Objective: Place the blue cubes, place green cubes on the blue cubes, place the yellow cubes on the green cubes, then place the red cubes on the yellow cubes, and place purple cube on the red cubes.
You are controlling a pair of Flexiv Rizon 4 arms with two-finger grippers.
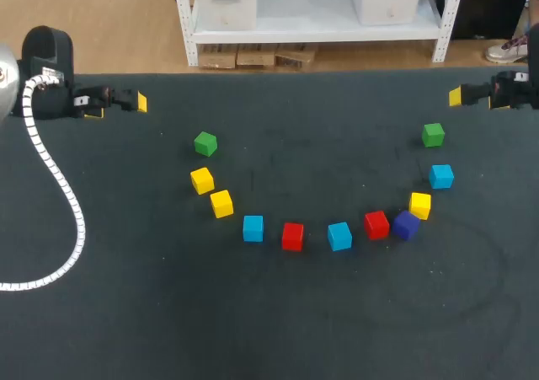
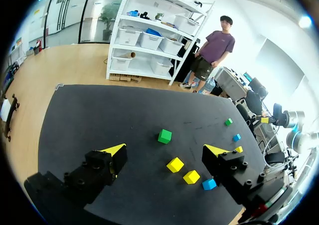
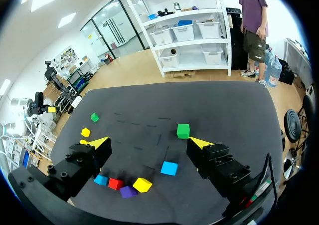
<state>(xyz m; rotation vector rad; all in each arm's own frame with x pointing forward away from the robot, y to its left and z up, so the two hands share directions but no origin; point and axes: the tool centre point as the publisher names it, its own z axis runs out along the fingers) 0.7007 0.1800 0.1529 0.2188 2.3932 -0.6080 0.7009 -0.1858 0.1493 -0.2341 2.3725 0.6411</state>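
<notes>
From above, the left gripper (image 1: 135, 102) hangs over the table's (image 1: 126, 313) far left corner and the right gripper (image 1: 459, 96) over its far right corner. Their fingers cannot be judged from here. No cube is stacked, so I judge that the first step, setting out the blue cubes, is the one in hand. The cubes lie in an arc. The left blue cube (image 1: 253, 227) and middle blue cube (image 1: 339, 236) sit near the table's middle with a red cube (image 1: 292, 236) between them. The right blue cube (image 1: 441, 176) lies nearer the right edge, between the right green cube (image 1: 433, 134) and a yellow cube (image 1: 419, 205).

In the left wrist view, the left gripper (image 2: 166, 152) has its fingers spread wide and holds nothing. The left green cube (image 2: 165, 136) lies ahead of it. The left blue cube (image 2: 209, 184) is just beside one finger, close to a yellow neighbour (image 2: 191, 176). A descent there should put the fingers on the faces that are clear of that neighbour.

In the right wrist view, the right gripper (image 3: 149, 144) is likewise wide apart and empty. The right blue cube (image 3: 169, 168) lies low between its fingers, apart from the right green cube (image 3: 183, 130) ahead. With room all round, it looks the easiest first pick. Grip it squarely on flat faces and set it on bare table with room for the other blue cubes beside it, since later layers rest on this base.
</notes>
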